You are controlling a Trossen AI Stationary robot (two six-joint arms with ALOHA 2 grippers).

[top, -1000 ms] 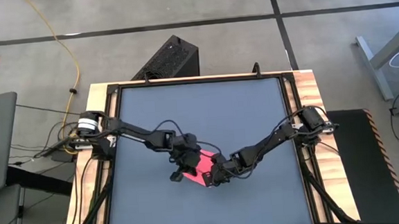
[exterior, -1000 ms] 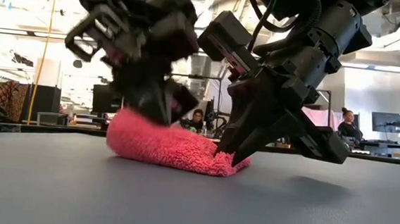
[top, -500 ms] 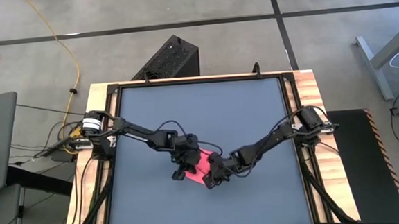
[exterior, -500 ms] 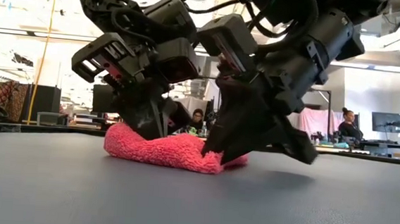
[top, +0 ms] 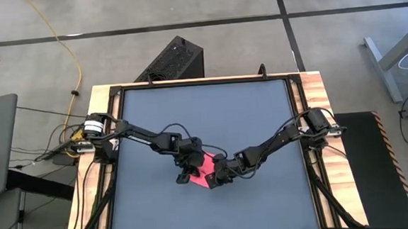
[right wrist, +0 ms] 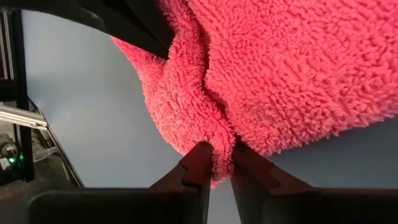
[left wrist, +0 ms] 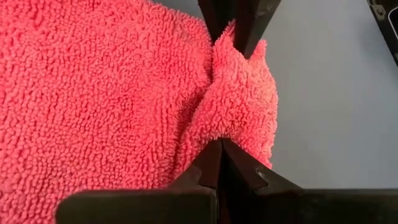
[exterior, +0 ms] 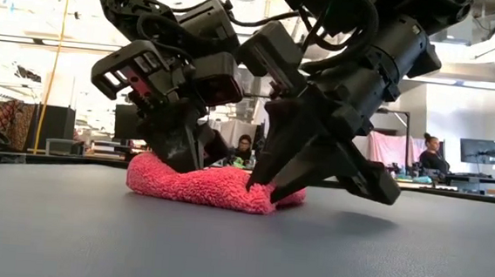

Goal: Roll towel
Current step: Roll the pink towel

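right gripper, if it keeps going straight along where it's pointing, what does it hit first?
The towel: the right gripper is part open around a fold of it. Right below that is the tabletop, probably next, since the fingers angle steeply down.

On the table [top: 247, 119], in the high view, the towel [top: 206, 172] lies just past centre toward 6 o'clock, well apart from every edge. The left gripper [top: 190, 169] sits on the towel's 9 o'clock side, its arm running back toward the table's 9 o'clock edge. The right gripper [top: 220, 177] sits on the towel's 4 o'clock end, its arm running off toward 3 o'clock. The left jaws are closed and the right jaws part open on folds of the towel, touching it, with the towel bunched between the two grippers. In the low view the towel [exterior: 200, 186] rests flat on the table [exterior: 240, 251], with the left gripper [exterior: 181, 156] above its 9 o'clock half and the right gripper [exterior: 266, 183] at its 3 o'clock end.
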